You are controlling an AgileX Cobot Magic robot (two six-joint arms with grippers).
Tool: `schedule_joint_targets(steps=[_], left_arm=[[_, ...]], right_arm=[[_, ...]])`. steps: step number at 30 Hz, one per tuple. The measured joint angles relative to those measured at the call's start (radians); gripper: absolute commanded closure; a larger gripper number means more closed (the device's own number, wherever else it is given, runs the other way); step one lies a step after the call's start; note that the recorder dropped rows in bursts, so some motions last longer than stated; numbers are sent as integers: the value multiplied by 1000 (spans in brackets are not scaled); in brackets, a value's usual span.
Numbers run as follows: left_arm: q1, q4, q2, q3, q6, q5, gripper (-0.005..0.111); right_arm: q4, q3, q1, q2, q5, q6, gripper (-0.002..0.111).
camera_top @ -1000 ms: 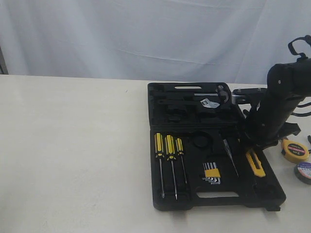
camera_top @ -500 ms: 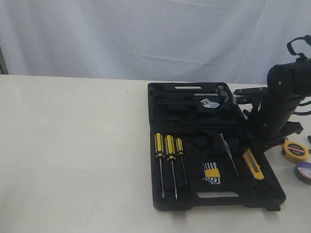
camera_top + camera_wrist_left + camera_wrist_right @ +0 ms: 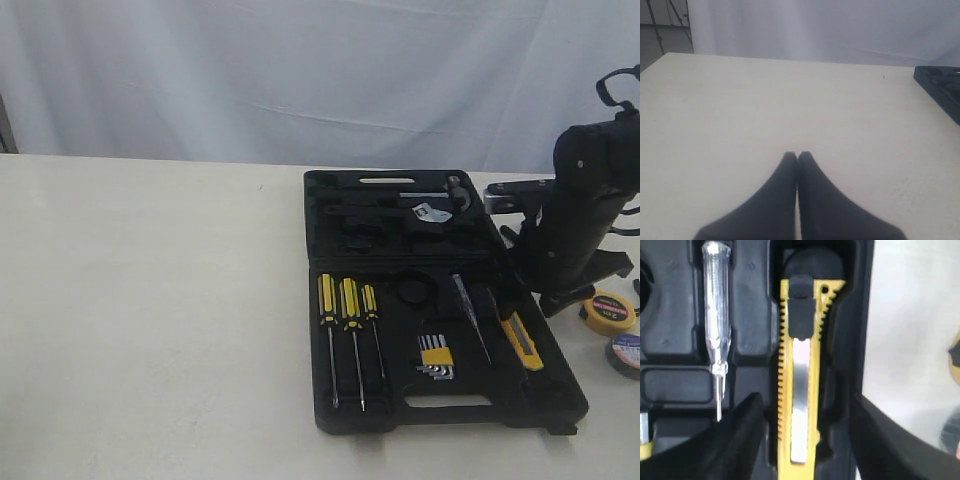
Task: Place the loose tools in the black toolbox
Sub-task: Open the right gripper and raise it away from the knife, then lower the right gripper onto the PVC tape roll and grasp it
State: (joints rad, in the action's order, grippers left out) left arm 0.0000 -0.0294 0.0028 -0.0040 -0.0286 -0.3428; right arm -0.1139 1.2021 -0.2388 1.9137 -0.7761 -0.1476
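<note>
The black toolbox [image 3: 450, 415] lies open on the table, right of centre. The yellow-black utility knife [image 3: 522, 340] rests in a recess along its near right side. My right gripper [image 3: 514, 300] hovers just above the knife's far end. In the right wrist view it is open [image 3: 805, 399], one finger on each side of the knife [image 3: 799, 365] and apart from it. A round yellow tape measure [image 3: 608, 312] and a dark tape roll [image 3: 627, 352] sit on the table right of the toolbox. I see no pliers. My left gripper [image 3: 797, 154] is shut and empty over bare table.
Three striped screwdrivers [image 3: 345, 310], a hex-key set [image 3: 435, 355] and a clear tester pen [image 3: 716, 315] sit in the near half of the toolbox. A silver tool [image 3: 432, 212] lies in the far half. A white curtain [image 3: 250, 70] hangs behind the table. The toolbox corner [image 3: 940, 85] shows in the left wrist view.
The right gripper has let go of the utility knife, which now lies in its recess. The right arm has barely moved.
</note>
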Motion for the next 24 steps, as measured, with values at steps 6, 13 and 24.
schedule_joint_targets(steps=[6, 13, 24], left_arm=[[0, 0, 0, 0, 0, 0, 107], [0, 0, 0, 0, 0, 0, 107], [0, 0, 0, 0, 0, 0, 107]], right_arm=[[2, 7, -40, -76, -67, -14, 58], [22, 9, -204, -184, -204, -21, 58], [57, -27, -301, -198, -196, -2, 44]])
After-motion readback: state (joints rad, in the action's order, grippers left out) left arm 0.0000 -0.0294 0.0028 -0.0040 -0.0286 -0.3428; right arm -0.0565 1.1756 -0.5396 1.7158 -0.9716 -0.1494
